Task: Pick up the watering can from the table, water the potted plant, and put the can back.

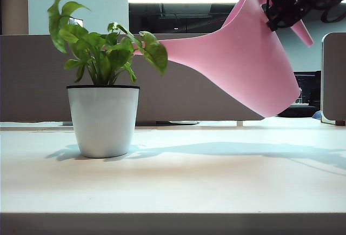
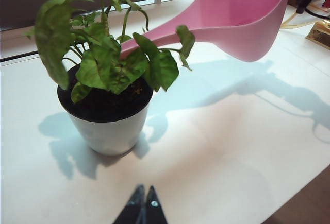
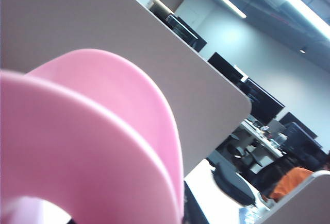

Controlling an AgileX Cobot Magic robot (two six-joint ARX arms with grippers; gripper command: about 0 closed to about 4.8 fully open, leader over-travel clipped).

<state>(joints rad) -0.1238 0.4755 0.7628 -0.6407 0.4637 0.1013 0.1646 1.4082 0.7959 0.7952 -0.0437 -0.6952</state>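
While the watering can [image 1: 243,67] hangs tipped in the air above the counter [image 1: 178,186], we're in the pouring step — spout reaching into the leaves over the pot, can body up at the right, well clear of the surface.

Counter: wide, flat, matte cream, straight front edge. Can: smooth pink plastic, tapered body, long thin spout running left toward the plant, hooked handle at the top. Potted plant [image 1: 102,105] stands upright at the left: round tapered white pot, thin black rim, dark soil, wavy bright green leaves.

Right gripper [image 1: 281,9] is at the can's top by the handle, clamped on it — the can is airborne, so it's carried. Left gripper [image 2: 143,206] hovers high over the counter just in front of the pot, tips together, holding nothing.

No water visible from here. Next move, I'd judge: hold the tilt with the spout over the soil, then level the can and set it down clear of the pot.
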